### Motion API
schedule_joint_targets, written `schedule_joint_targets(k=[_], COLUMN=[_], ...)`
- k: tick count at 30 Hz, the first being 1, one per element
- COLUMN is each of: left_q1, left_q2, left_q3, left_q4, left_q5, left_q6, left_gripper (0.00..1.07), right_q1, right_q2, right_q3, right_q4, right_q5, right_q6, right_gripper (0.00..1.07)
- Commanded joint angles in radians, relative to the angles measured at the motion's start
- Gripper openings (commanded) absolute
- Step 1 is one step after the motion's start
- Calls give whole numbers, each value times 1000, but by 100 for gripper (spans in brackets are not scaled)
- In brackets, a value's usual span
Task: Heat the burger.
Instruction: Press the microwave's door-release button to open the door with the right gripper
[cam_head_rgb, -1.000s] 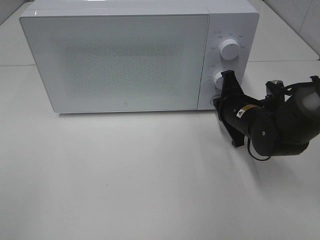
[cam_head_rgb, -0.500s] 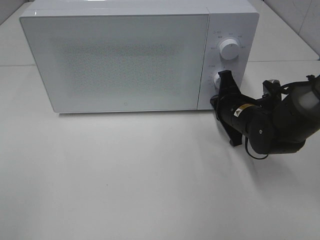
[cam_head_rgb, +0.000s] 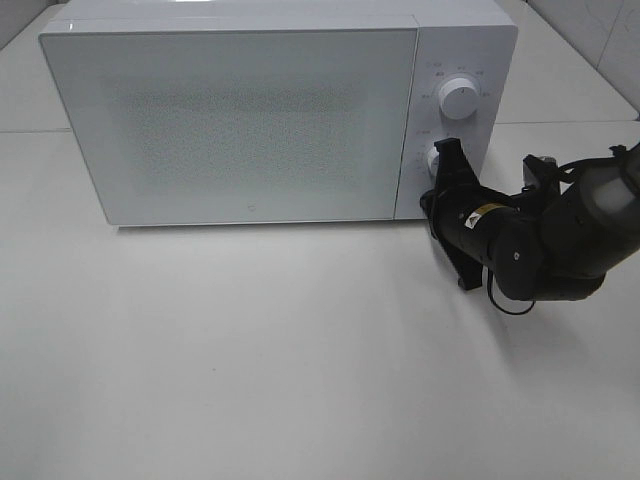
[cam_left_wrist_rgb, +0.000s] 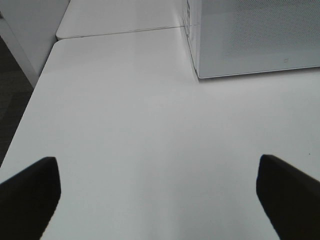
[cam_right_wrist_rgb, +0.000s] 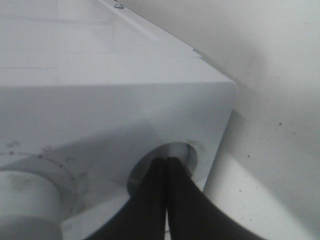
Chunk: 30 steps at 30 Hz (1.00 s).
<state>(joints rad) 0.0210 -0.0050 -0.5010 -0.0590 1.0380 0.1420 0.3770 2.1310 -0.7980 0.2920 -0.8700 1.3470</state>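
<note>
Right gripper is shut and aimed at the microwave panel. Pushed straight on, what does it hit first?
Most likely the round recessed button beside the lower dial on the microwave; the right gripper looks nearly on it, though depth is unclear.

The burger shows in no view; the white microwave (cam_head_rgb: 240, 110) stands with its door shut.

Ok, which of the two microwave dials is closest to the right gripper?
The lower dial, partly hidden behind the shut right gripper; the upper dial stands clear above it.
</note>
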Motion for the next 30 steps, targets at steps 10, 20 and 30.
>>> schedule_joint_targets(k=[10,20,30], left_q1=[2,2,2], left_q2=[-20,-20,-20], left_q3=[2,2,2], left_q4=[-4,-4,-4], left_q5=[-3,-3,-3], left_q6=[-2,-2,-2], left_gripper=[101,101,101], right_q1=[-38,-24,-24], right_q2=[-11,-25,-25], right_q3=[-106,-90,-46], right_q4=[-9,-4,-11], right_q5=[-117,-79,-82], right_q6=[-17,-14,-5], right_gripper=[0,0,0])
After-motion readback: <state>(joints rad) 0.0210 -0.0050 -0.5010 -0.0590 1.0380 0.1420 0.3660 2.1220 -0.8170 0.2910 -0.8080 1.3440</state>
